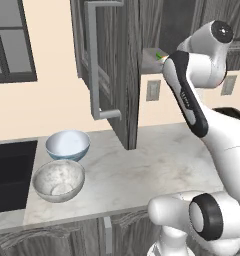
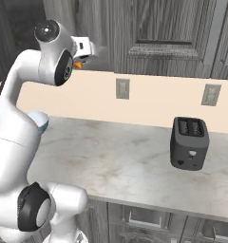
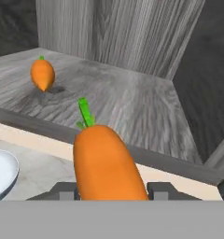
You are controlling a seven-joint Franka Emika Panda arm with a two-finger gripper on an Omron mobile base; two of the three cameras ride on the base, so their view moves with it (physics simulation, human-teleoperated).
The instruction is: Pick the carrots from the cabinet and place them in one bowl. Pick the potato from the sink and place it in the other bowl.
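The gripper (image 3: 111, 189) pinches a carrot (image 3: 107, 163) between its tips — green top pointing away from the hand, toward the cabinet (image 3: 132, 98) shelf just beyond. A second carrot (image 3: 42, 73) lies further in on that shelf, ahead and to the left of the held one in the hand view. From the left base view the arm reaches up beside the open cabinet door (image 1: 104, 70) (its bar handle faces the room). Well below the gripper, on the counter (image 1: 157, 165), sit the mottled bowl (image 1: 58, 180) and the pale bowl (image 1: 67, 144), touching or nearly so — next to the sink (image 1: 12, 172). A toaster (image 2: 189, 143) stands far off to the right.
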